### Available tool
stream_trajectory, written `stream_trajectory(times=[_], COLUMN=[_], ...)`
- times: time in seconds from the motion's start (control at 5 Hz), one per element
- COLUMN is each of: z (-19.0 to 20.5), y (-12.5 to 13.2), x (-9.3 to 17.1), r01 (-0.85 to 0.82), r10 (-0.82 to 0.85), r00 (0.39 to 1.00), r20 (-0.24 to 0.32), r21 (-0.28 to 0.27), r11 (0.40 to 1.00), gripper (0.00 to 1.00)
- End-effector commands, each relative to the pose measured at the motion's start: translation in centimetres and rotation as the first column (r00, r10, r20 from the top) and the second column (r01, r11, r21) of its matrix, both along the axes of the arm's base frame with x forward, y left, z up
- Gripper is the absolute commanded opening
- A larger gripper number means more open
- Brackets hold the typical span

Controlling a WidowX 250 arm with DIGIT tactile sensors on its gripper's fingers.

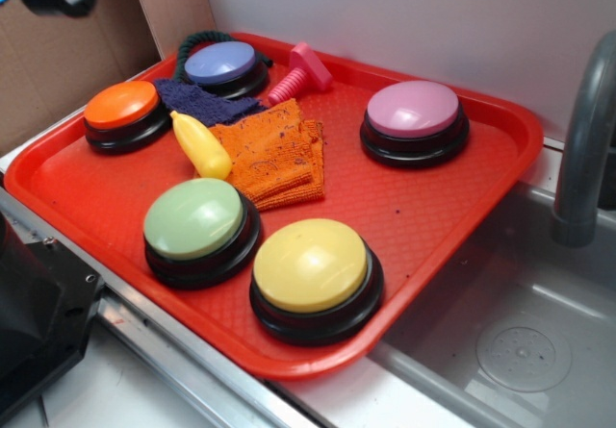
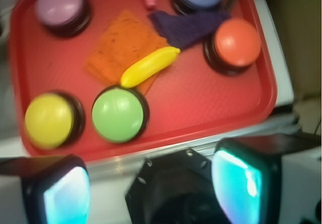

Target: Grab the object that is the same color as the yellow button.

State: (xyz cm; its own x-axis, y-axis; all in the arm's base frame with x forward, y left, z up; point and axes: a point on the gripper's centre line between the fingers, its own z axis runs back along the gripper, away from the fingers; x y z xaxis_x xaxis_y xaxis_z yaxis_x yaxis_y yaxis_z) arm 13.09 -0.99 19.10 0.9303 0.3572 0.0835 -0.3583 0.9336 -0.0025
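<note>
Gripper [image 2: 151, 189] fingers hang spread wide and empty, off the tray's [image 2: 221, 108] near edge. Beyond the green button [image 2: 118, 114] lies the yellow toy [image 2: 150, 66], partly on the orange cloth [image 2: 121, 48], its long axis slanting.

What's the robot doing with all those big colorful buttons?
Nothing is being held yet. The robot's gripper hangs open above the near edge of the red plastic tray. On the tray sit five domed push buttons, including a big pale-yellow button and a light green button. A small glossy yellow pepper-shaped toy, the same colour as that yellow button, lies untouched, partly on a folded orange cloth.
</note>
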Motion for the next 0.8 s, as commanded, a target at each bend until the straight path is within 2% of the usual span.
stream_trajectory(times=[0.0, 0.4, 0.6], z=[-4.5, -9.6, -11.7], y=[1.2, 2.7, 3.0], x=[3.1, 5.4, 6.7], r01=[-0.445, -0.563, -0.592], r10=[0.444, 0.563, 0.596], r00=[0.895, 0.826, 0.802], r20=[0.041, 0.006, 0.042], r21=[-0.001, -0.030, -0.078], r11=[0.896, 0.826, 0.802], gripper=[1.00, 1.00, 1.00])
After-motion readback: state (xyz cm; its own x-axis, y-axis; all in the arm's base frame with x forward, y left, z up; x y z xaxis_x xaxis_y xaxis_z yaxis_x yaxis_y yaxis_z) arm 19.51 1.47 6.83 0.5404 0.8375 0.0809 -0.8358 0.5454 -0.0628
